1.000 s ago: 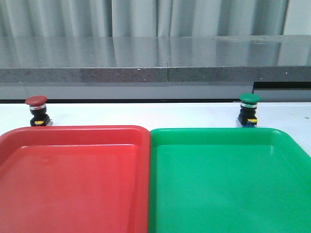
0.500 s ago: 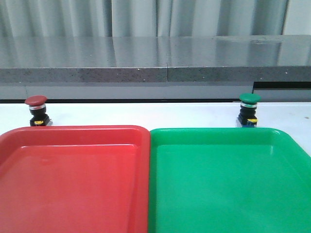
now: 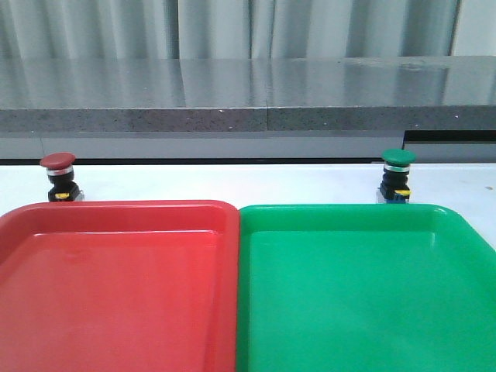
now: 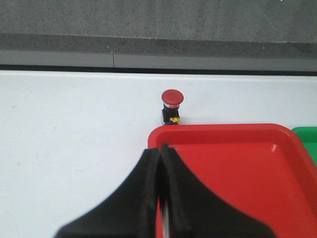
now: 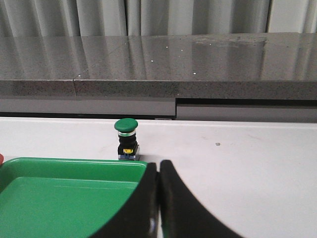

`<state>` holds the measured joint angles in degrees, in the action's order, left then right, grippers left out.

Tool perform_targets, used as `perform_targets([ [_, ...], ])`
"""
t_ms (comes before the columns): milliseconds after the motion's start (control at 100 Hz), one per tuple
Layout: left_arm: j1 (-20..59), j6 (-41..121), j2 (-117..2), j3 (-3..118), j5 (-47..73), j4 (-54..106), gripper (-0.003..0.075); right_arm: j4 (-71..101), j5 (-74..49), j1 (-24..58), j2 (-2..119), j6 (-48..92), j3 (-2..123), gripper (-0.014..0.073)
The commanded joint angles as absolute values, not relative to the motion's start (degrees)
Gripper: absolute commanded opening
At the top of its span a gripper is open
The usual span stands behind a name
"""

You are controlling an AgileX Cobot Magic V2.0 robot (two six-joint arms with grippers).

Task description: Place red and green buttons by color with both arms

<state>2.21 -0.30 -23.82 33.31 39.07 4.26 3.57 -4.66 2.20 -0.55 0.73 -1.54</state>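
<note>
The red button (image 3: 58, 177) stands upright on the white table (image 3: 232, 182), just beyond the far left corner of the red tray (image 3: 116, 287), close to the rim without resting on it. Over on the right, the green button (image 3: 397, 177) stands upright too, just past the far edge of the green tray (image 3: 364, 294), toward its right end. The two trays lie side by side across the near half of the table, red on the left, green on the right, rims touching down the middle. Both trays hold nothing.

In the left wrist view, the left gripper (image 4: 160, 148) has its black fingers pressed together with nothing between them, hanging over the far left corner of the red tray, the red button well ahead of it. The right gripper (image 5: 158, 166) is pinched together as well, empty, above the green tray's far rim, with the green button ahead and a little to its left. A grey stone ledge (image 3: 248, 93) runs along the far side.
</note>
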Motion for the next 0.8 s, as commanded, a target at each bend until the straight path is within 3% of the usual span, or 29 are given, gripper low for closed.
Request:
perform_targets([
  [0, 2.20, -0.68, -27.35, 38.37, 39.68, 5.69, -0.0020, 3.66, 0.31, 2.27, -0.72, 0.83, -0.75, -0.0067],
  [590, 2.20, -0.68, -32.71, 41.89, 45.86, 7.17, -0.0003, 3.66, 0.31, 2.27, -0.72, 0.83, -0.75, -0.0067],
  [680, 2.20, -0.68, -32.71, 41.89, 45.89, 7.17, 0.0101, 3.66, 0.31, 2.27, -0.72, 0.83, -0.75, -0.0067],
  [790, 2.20, 1.37, -32.71, 41.89, 45.99, 7.17, 0.0351, 3.66, 0.31, 2.27, -0.72, 0.83, -0.75, -0.0067],
])
